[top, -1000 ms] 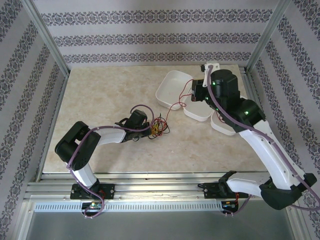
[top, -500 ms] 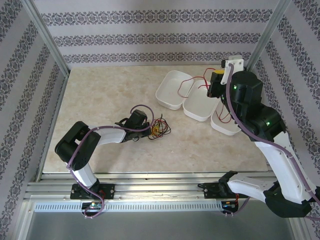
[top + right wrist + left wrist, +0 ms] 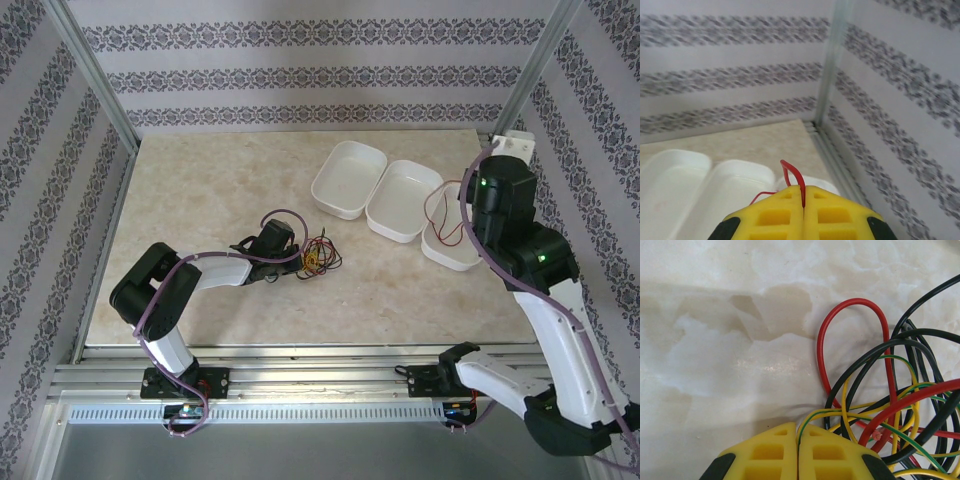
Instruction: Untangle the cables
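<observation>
Holding the light, limp red cable (image 3: 441, 214) pinched in closed right jaws above the end tray (image 3: 447, 262), closed left jaws gripping a yellow strand (image 3: 844, 399) of the tangle (image 3: 320, 258) on the surface (image 3: 220, 190), best taken by free loops.

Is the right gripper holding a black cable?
No, the right wrist view shows a red cable pinched in the shut right gripper.

Glossy stone-look table (image 3: 220, 200), smooth plastic-sheathed cables (image 3: 318, 257)
</observation>
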